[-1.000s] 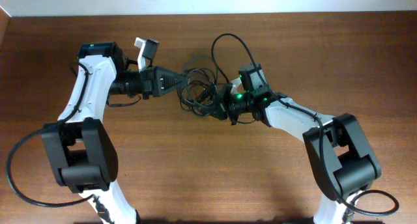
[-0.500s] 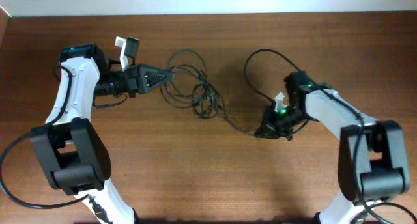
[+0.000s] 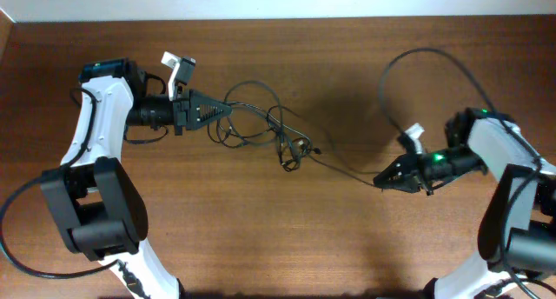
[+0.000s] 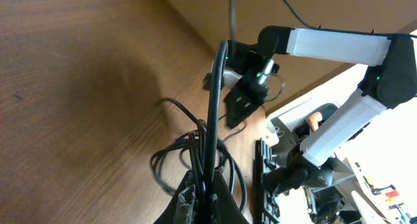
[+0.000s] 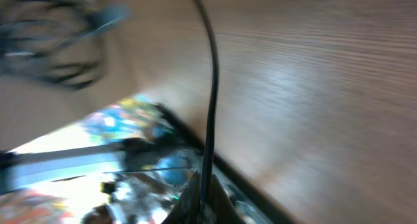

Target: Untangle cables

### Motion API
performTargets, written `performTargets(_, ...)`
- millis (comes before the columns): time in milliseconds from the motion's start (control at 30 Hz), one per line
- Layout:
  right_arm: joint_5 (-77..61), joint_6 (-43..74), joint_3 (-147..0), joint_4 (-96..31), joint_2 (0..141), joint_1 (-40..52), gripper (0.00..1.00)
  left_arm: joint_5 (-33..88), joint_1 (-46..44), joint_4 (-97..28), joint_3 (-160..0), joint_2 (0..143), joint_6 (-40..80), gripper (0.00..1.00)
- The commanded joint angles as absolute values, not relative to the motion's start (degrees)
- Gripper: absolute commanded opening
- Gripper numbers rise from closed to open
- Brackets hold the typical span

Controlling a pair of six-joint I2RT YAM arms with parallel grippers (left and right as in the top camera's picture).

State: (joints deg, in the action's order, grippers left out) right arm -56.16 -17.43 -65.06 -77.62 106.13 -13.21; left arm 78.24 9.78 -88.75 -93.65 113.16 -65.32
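The cables (image 3: 274, 134) are thin black cords in a loose tangle on the brown table between the arms, with a knot near the middle (image 3: 294, 149). My left gripper (image 3: 228, 107) is shut on the tangle's left loops; in the left wrist view (image 4: 207, 191) cords run straight out between its fingers. My right gripper (image 3: 379, 181) is shut on one cord that stretches taut from the knot to it (image 3: 343, 169). In the right wrist view (image 5: 202, 195) that cord (image 5: 212, 87) runs up from the fingers; the view is blurred.
A thicker black arm cable (image 3: 426, 60) arcs above the right arm. The table's far edge (image 3: 278, 19) meets a pale wall. Bare wood lies in front of the cables (image 3: 278, 238).
My right gripper has pulled right and toward the front with one cord, drawing it out taut from the tangle. My left gripper has held its place at the left, and the tangle has spread.
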Motion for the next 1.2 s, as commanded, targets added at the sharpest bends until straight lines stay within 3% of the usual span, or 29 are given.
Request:
performTargets(0, -73.21, -32.71, -65.82, -83.59, 105.19, -16.56, 0.04, 78.11, 10.24, -88.53, -93.71, 112.81, -66.02, 0.0)
performTargets(300, -64.05, -32.21, -65.82, -82.56, 105.19, -20.82, 0.04, 71.66, 8.43, -84.53, -93.67, 112.81, -59.57, 0.0)
performTargets(367, -58.94, -23.11, -65.82, -77.76, 105.19, -21.91, 0.04, 69.65, 6.68, -82.91, -93.34, 112.81, -57.32, 0.0)
performTargets(467, -43.64, -3.99, -65.82, -68.51, 105.19, -22.57, 0.04, 60.27, 2.61, -76.79, -92.36, 112.81, -47.27, 0.01)
performTargets(533, -36.73, 1.32, -65.82, -66.61, 105.19, -22.57, 0.04, 56.86, 0.54, -74.17, -92.05, 112.81, -42.09, 0.03)
performTargets(800, -33.17, 2.63, -65.82, -64.23, 105.19, -22.57, 0.04, 28.03, -7.55, -64.12, -91.96, 112.81, -10.13, 0.03)
performTargets(933, -30.09, 3.55, -65.8, -64.29, 105.19, -22.52, 0.04, 12.01, -11.35, -61.87, -91.96, 112.81, 3.33, 0.07)
performTargets(1000, -28.56, 3.75, -65.8, -64.45, 105.19, -22.52, 0.04, 8.03, -12.62, -61.78, -91.96, 112.81, 3.49, 0.14)
performTargets(1033, -27.07, 5.23, -65.8, -64.47, 105.19, -22.52, 0.04, 5.87, -13.19, -61.71, -91.96, 112.81, 3.46, 0.37)
performTargets(1067, -25.39, 6.59, -65.8, -64.47, 105.21, -22.52, 0.04, 4.86, -13.32, -61.71, -91.96, 112.81, 3.46, 0.51)
performTargets(1133, -22.9, 8.4, -65.8, -64.47, 105.21, -22.52, 0.08, 4.89, -13.3, -61.95, -91.96, 112.81, 3.46, 0.73)
performTargets(1167, -22.46, 8.69, -65.8, -64.47, 105.21, -22.52, 0.12, 4.91, -13.3, -62.15, -91.96, 112.81, 3.46, 0.79)
